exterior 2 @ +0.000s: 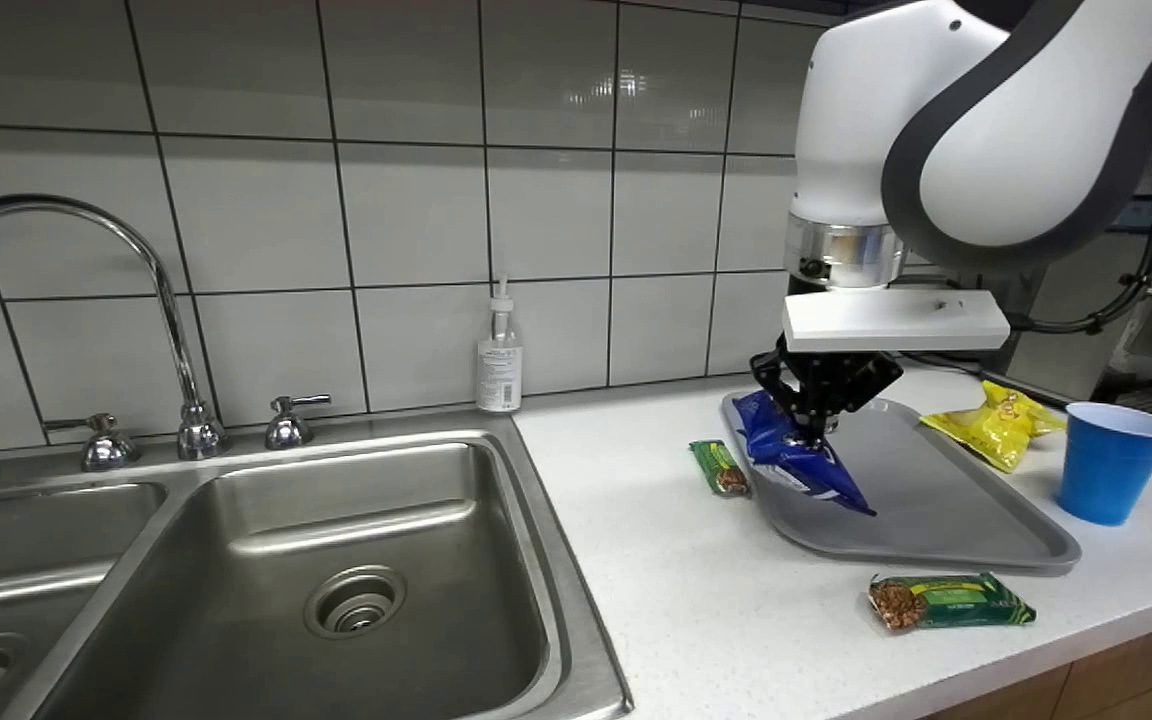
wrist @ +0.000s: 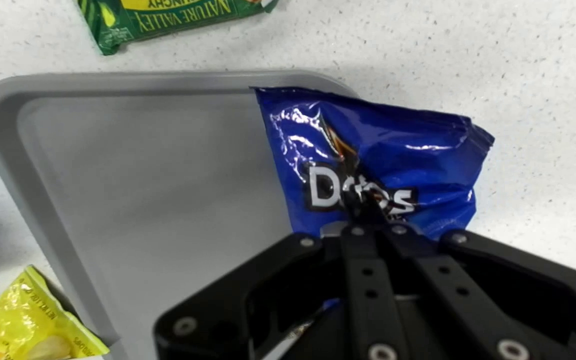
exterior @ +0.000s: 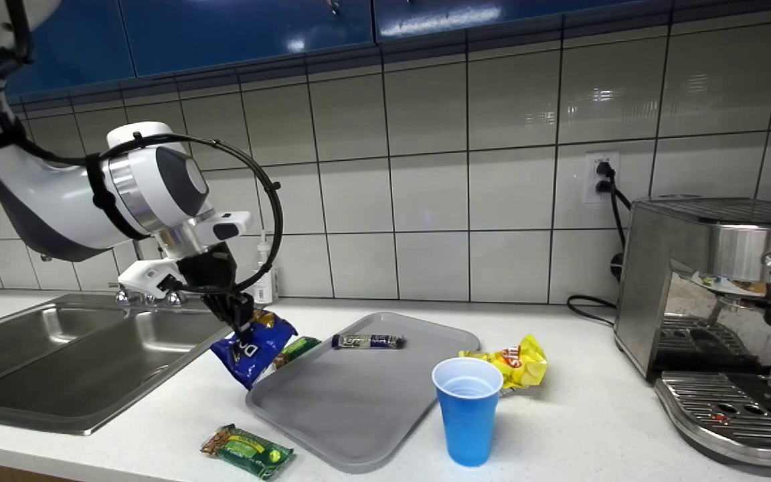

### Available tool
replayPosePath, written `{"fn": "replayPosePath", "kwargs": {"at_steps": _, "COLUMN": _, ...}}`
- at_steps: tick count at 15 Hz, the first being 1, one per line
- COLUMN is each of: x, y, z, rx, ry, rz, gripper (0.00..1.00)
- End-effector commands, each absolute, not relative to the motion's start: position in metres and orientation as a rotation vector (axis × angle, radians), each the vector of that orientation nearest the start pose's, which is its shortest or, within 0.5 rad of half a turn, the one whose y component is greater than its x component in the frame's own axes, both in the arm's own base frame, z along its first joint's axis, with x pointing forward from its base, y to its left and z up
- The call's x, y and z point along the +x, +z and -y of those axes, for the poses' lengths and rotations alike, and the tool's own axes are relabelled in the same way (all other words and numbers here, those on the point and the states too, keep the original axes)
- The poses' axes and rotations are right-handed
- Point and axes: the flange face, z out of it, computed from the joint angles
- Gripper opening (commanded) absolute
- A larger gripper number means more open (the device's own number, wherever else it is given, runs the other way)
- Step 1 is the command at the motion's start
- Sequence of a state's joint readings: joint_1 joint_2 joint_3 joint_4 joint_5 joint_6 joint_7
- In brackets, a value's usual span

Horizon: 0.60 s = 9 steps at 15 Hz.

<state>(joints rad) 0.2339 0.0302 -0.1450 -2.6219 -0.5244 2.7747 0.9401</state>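
While the tool [exterior: 243, 329] is clenched on the blue Doritos bag [exterior: 255, 359], we see that bag hanging at the ten o'clock edge of the grey tray [exterior: 359, 402] in an exterior view; there, a wrapped bar [exterior: 367, 341] lies on the tray towards twelve; a green packet [exterior: 248, 451] rests on the worktop [exterior: 573, 422] at eight o'clock.

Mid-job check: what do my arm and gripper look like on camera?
The Franka Emika Panda arm is white and rounded, with dark-grey panels and silver bands; a black cable loops along it, held by black straps. The Robotiq gripper is black, with slim jointed linkages and silver screws; a white rectangular block sits near it.
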Motion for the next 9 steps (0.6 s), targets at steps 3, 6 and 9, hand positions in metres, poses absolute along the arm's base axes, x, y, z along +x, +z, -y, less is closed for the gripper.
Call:
{"fn": "replayPosePath", "kwargs": {"at_steps": 3, "x": 0.451, "y": 0.250, "z": -0.039, "rx": -3.203, "ry": -0.368, "rz": -0.794, "gripper": 0.00}}
{"fn": "replayPosePath", "kwargs": {"at_steps": 6, "x": 0.457, "y": 0.245, "z": -0.029, "rx": -3.207, "ry": -0.361, "rz": -0.869, "gripper": 0.00}}
{"fn": "replayPosePath", "kwargs": {"at_steps": 9, "x": 0.464, "y": 0.237, "z": -0.023, "rx": -3.201, "ry": -0.338, "rz": -0.928, "gripper": 0.00}}
